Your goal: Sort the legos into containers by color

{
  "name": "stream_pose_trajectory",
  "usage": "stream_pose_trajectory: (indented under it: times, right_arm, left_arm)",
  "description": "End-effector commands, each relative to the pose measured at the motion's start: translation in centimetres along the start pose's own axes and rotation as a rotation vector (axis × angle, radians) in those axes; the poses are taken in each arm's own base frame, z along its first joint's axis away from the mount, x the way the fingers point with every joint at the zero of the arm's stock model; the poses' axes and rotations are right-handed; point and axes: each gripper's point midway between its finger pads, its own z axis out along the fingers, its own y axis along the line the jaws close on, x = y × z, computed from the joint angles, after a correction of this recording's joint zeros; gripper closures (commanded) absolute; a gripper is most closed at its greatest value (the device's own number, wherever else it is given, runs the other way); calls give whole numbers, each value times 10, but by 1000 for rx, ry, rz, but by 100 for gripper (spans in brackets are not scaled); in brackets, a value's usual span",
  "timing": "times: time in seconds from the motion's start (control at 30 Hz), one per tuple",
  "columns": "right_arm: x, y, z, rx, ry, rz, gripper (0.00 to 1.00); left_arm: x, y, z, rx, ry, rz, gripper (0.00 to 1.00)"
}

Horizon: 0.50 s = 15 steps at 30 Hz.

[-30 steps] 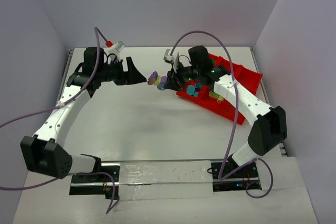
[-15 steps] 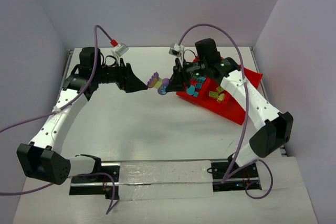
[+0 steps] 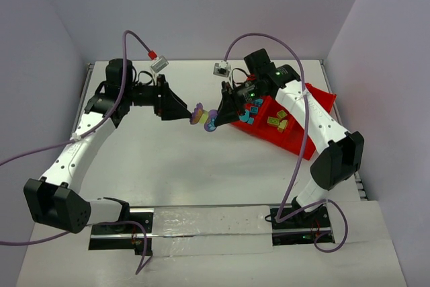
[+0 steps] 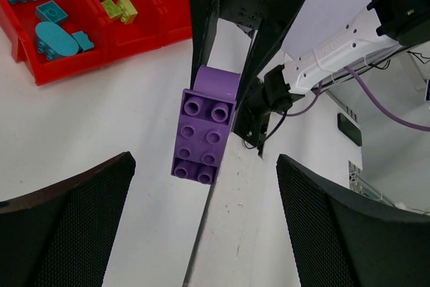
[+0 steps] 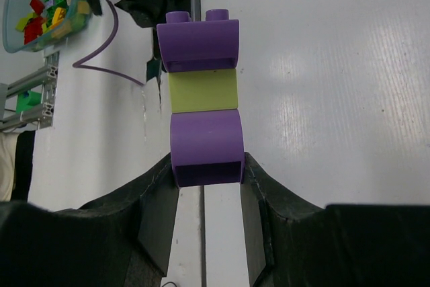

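My right gripper is shut on a clump of legos, a yellow-green brick between two purple ones, held in the air over the table's middle. The jaws clamp the lower purple brick. My left gripper faces it with jaws wide open. In the left wrist view the studded purple end reaches level with the fingertips, touching neither. The red tray lies to the right, with teal bricks and yellow-green bricks in separate containers.
Purple cables loop over both arms. An aluminium rail runs along the table's near edge between the arm bases. Walls close in the table at the back and sides. A clear bin of mixed bricks shows off the table in the right wrist view.
The right gripper has carried the clump a little toward the table's near edge. The left gripper has moved right toward it, narrowing the gap. Both jaws stand as before.
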Motion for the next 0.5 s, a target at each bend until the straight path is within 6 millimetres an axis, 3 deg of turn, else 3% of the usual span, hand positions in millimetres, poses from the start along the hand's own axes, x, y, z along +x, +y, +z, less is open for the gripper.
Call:
stream_pose_trajectory:
  times: [0.0, 0.27, 0.47]
  right_arm:
    - [-18, 17, -6, -45, -32, -66, 100]
    - [-24, 18, -2, -58, -25, -78, 100]
    - [-27, 19, 4, -68, -17, -86, 100]
  left_arm:
    - [-5, -7, 8, 56, 16, 42, 6]
    - [1, -15, 20, 107, 54, 27, 7]
    - [7, -23, 31, 158, 86, 6, 15]
